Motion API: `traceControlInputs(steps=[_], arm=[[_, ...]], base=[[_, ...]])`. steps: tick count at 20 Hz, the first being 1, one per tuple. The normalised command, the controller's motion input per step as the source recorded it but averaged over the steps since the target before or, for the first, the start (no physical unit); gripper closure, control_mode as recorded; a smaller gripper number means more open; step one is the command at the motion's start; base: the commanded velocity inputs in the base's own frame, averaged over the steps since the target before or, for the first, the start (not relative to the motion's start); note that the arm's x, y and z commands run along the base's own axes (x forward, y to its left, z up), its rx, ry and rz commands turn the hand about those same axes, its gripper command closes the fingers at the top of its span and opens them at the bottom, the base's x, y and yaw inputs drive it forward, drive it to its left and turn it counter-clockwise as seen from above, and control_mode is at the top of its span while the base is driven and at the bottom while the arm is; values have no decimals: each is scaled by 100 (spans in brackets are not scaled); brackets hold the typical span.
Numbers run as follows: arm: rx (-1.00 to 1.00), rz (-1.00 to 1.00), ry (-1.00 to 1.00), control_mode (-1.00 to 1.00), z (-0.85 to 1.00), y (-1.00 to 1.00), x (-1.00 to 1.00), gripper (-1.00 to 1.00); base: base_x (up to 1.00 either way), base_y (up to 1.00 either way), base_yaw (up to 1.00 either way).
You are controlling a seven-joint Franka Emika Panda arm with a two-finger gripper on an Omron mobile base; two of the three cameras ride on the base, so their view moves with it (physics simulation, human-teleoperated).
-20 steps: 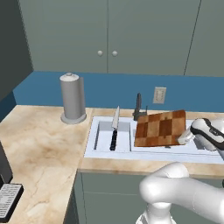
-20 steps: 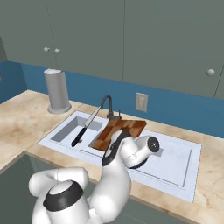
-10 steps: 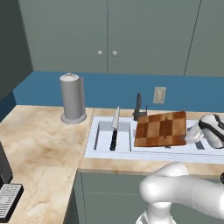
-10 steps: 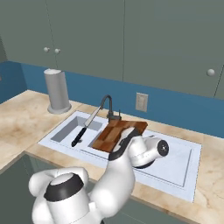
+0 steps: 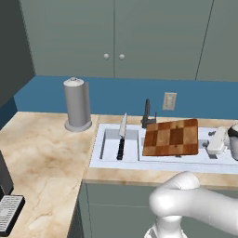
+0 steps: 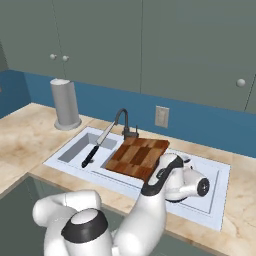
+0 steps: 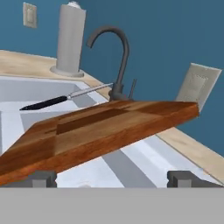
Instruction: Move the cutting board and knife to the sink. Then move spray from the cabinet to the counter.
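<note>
Left base view: the rectangular wooden checkerboard cutting board (image 5: 170,137) lies across the shallow pale grey-white sink (image 5: 108,155), its long axis running along the basin, and the small black-handled knife with the silver blade (image 5: 122,137) lies in the bowl on its far side from the white two-finger gripper (image 5: 218,142). The gripper sits just off the board's short end, apart from it.

Right base view: the board (image 6: 138,157) rests tilted over the basin edge; the gripper (image 6: 172,165) is right beside its near end, the hand's body hiding the fingers.

Hand view: the two dark fingertips (image 7: 42,178) stand spread wide with nothing between them. The board (image 7: 96,130) slants just ahead of the jaws, above their line, the knife (image 7: 65,99) beyond it. Both look delivered; I judge the cabinet behind the closed grey-green doors (image 5: 114,37) comes next, up and away from the jaws.
</note>
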Motion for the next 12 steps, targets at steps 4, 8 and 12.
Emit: traceControlInputs(steps=[4,8,12], arm=[[0,1,-19,-100,47,-30,-27,-100],[0,0,2,-100,89,0,-39,-100],[-1,0,15,-100,100,3,-40,-100]], base=[[0,0,0],[0,0,0],[0,0,0]])
